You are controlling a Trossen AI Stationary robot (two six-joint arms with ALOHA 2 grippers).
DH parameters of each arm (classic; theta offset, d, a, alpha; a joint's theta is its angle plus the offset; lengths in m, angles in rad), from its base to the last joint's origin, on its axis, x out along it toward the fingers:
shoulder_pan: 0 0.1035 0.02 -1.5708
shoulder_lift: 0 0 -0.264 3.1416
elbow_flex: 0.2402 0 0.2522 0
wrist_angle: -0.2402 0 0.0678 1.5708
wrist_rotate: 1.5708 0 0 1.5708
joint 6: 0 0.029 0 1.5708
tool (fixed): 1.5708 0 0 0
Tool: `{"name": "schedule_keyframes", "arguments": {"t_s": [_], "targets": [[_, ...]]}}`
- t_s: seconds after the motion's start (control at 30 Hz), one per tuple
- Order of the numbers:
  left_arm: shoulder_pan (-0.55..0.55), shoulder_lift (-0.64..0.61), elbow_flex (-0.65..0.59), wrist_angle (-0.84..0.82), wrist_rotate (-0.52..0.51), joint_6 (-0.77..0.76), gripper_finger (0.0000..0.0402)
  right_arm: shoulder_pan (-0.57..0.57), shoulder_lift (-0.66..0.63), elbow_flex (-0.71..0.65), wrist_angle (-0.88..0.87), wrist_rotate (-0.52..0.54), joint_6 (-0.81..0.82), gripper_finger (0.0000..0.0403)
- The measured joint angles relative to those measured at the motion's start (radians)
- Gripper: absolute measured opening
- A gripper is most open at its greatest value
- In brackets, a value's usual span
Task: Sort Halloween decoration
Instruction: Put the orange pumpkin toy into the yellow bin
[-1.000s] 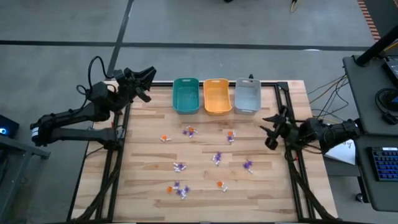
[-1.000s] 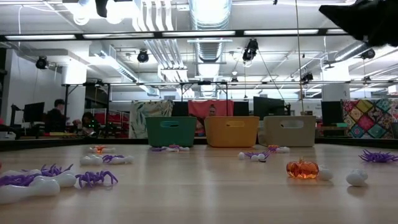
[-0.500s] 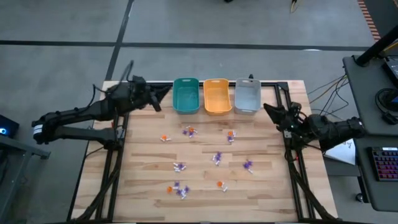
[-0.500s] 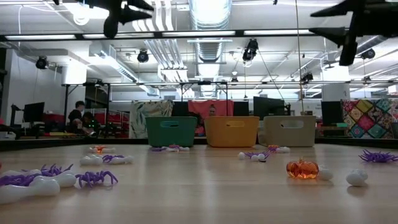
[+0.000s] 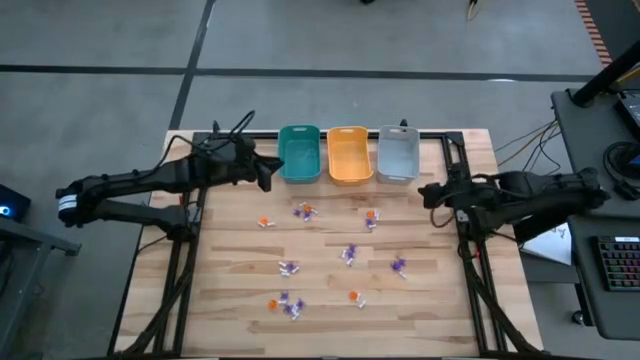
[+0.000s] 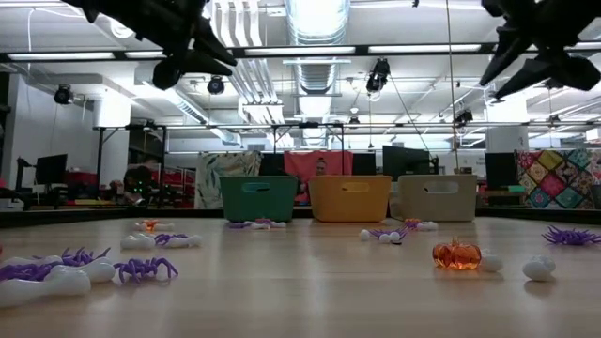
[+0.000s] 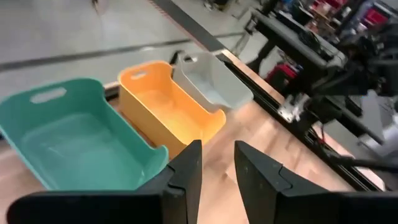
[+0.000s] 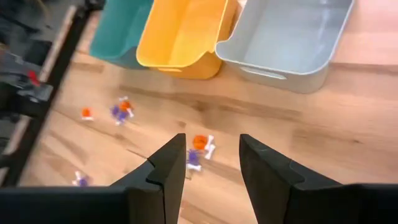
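**High view: both arms raised, nothing gripped**

The left gripper is held beside the teal bin, jaws slightly parted. The right gripper is held at frame right, jaws spread. The Halloween decoration lies scattered mid-frame, well apart from both.

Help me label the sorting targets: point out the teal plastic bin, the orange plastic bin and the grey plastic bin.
Teal plastic rectangular bin (image 5: 299,156): high view, on its inside floor.
Orange plastic rectangular bin (image 5: 349,155): high view, on its inside floor.
Grey plastic rectangular bin (image 5: 397,155): high view, on its inside floor.
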State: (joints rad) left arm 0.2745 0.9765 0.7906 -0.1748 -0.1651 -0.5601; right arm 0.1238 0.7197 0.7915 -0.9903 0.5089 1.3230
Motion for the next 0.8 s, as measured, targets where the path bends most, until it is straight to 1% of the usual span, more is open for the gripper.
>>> {"name": "schedule_keyframes", "arguments": {"t_s": [0.17,0.33,0.4,0.63,0.7,0.8], "targets": [[0.000,0.019,0.000,-0.006,0.049,0.000,0.0078,0.000,0.136,0.073,0.015,0.020,-0.060,0.0139],[-0.001,0.033,0.000,-0.005,0.074,-0.011,0.0078,0.000,0.266,0.154,0.011,0.012,-0.065,0.0139],[-0.003,0.037,0.000,-0.004,0.074,-0.014,0.0078,0.000,0.317,0.195,0.020,0.017,-0.097,0.0139],[-0.003,0.036,0.000,0.011,0.074,-0.028,0.0078,0.000,0.512,0.363,0.031,0.017,-0.438,0.0139],[-0.003,0.033,0.007,0.008,0.074,-0.024,0.0078,0.000,0.573,0.422,0.031,0.009,-0.539,0.0139],[-0.003,0.030,0.023,0.008,0.074,-0.011,0.0078,0.002,0.658,0.507,0.027,-0.021,-0.646,0.0139]]}}
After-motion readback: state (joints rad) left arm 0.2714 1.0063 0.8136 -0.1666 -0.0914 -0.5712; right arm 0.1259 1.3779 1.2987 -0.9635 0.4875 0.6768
